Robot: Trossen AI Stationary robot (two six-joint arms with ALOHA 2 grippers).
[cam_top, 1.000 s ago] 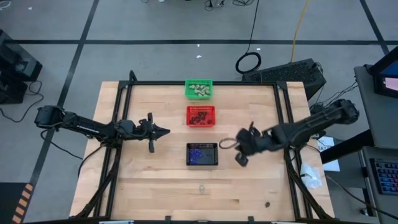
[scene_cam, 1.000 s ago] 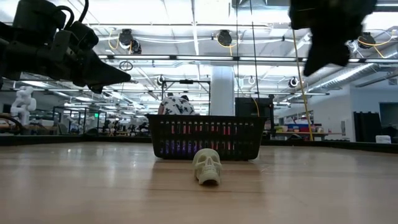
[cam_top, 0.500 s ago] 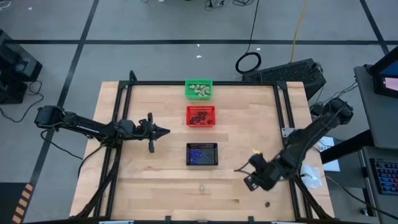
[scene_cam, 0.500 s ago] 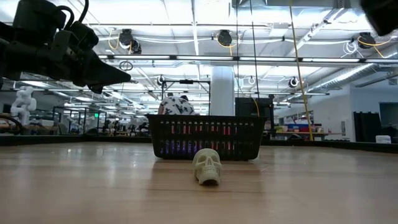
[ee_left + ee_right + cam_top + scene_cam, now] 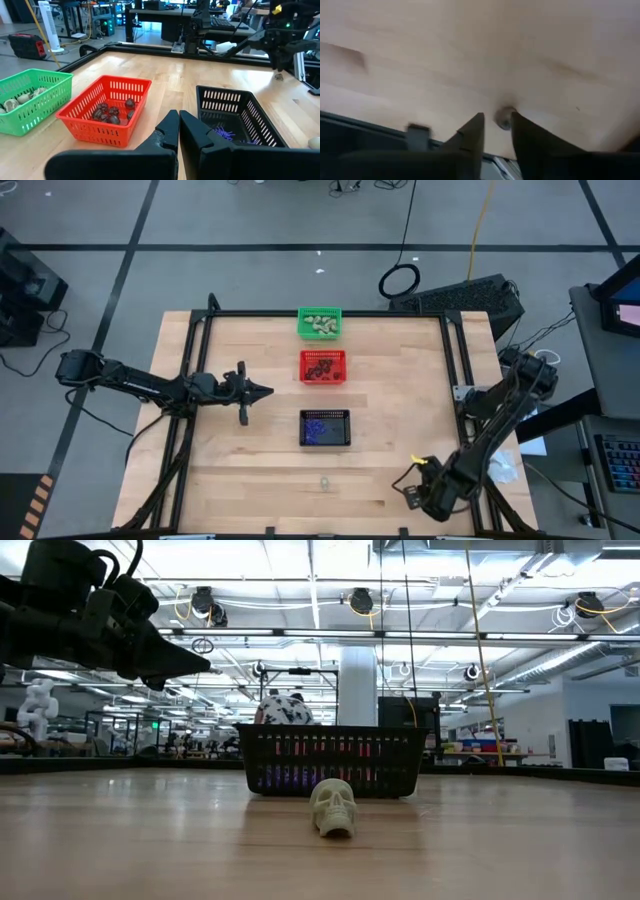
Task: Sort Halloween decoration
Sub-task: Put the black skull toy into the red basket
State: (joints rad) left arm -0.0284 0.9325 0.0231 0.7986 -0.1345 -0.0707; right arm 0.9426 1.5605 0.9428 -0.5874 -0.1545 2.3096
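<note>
A small dark brown trinket [image 5: 505, 118] lies on the wood near the table's near right corner. My right gripper [image 5: 497, 122] points steeply down over it, open by a narrow gap, with its fingertips just short of the trinket. In the high view that gripper [image 5: 420, 498] covers the spot. A pale cream skull [image 5: 324, 481] rests on the table near the front edge, and the low view shows it upright [image 5: 333, 806]. My left gripper [image 5: 262, 391] waits shut, held level above the table's left part.
Three mesh baskets stand in a row down the table's middle: a green one [image 5: 320, 323] with cream pieces at the far edge, a red one [image 5: 323, 366] with dark brown pieces, and a black one [image 5: 325, 428] with purple pieces. The black frame rail [image 5: 452, 380] borders the right edge.
My right gripper has swung from beside the black basket toward the table's near right corner and gone down. It has stayed pointing steeply down and rolled. It has left the low view.
</note>
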